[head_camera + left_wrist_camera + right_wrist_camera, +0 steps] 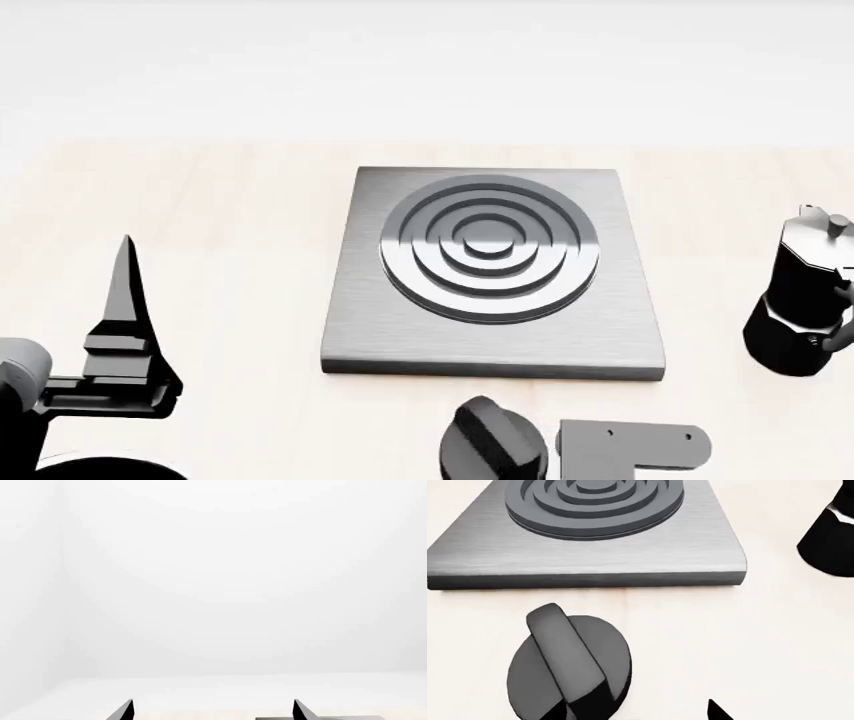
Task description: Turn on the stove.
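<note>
**Knob Untouched in Front of the Stove**

Here, the stove is seen lying flat on a pale wooden table, with its raised burner of concentric dark rings set in the middle of the grey slab. The knob is placed just in front of the stove's near edge, apart from the slab, its ridge turned at a slant; in the right wrist view the knob is shown close up and nothing is gripping it. A moka pot is stood to the right of the stove, well clear of it.

The left gripper is held to the left of the stove — its 2 dark fingertips are spread wide apart and nothing is held between them. Of the right gripper, only a grey bracket just right of the knob and 2 dark fingertips are shown — the fingertips are spread apart.
</note>
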`<state>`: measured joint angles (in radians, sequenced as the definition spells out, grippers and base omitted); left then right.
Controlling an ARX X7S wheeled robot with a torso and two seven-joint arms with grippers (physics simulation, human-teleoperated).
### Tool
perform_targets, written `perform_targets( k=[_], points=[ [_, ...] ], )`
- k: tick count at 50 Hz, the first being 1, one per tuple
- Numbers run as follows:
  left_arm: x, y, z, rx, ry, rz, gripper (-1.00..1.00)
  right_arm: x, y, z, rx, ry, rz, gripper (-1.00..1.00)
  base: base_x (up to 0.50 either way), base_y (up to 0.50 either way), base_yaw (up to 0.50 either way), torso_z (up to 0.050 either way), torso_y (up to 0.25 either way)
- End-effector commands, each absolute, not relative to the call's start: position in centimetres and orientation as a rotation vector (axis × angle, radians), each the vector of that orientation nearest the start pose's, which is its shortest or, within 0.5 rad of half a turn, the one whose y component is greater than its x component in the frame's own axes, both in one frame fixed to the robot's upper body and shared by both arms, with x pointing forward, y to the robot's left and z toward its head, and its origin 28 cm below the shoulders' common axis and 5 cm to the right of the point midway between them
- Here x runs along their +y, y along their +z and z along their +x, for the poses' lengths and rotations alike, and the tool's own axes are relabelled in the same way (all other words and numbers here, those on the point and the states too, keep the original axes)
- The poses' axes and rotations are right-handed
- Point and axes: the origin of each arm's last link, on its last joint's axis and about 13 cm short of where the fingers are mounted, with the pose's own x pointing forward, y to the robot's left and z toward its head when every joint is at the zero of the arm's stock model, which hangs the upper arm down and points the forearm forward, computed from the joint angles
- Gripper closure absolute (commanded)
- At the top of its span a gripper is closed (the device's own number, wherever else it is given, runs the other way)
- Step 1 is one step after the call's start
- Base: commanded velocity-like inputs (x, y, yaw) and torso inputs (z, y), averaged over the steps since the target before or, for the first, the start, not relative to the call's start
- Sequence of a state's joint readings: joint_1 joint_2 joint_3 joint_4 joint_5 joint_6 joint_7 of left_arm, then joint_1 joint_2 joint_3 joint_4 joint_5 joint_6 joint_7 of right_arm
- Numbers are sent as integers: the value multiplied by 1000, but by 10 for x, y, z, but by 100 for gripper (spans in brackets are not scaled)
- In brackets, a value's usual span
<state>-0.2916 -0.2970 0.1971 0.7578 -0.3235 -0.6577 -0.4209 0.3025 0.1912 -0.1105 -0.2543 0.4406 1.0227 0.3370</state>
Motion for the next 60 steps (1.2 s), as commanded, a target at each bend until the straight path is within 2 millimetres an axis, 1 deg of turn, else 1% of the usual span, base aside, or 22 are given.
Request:
perform_targets(
  k=[1,11,28,39,53,60],
  points=[
    [199,173,213,-312,13,31,-100,-105,75,239,505,-76,-19,-100,0,0,0,0,0],
    [200,173,213,-313,15,31,-100,-109,79,239,479,-129,-15,-100,0,0,0,0,0],
    [200,174,213,-314,16,32,-100,-118,84,238,429,-280,-3,-100,0,0,0,0,0],
    [200,174,214,-314,17,33,-100,-120,86,237,421,-295,-7,-100,0,0,0,0,0],
    [200,174,213,-316,19,34,-100,-117,104,229,365,-304,-55,-100,0,0,0,0,0],
    [200,174,213,-316,19,33,-100,-115,110,227,351,-303,-70,-100,0,0,0,0,0]
  ],
)
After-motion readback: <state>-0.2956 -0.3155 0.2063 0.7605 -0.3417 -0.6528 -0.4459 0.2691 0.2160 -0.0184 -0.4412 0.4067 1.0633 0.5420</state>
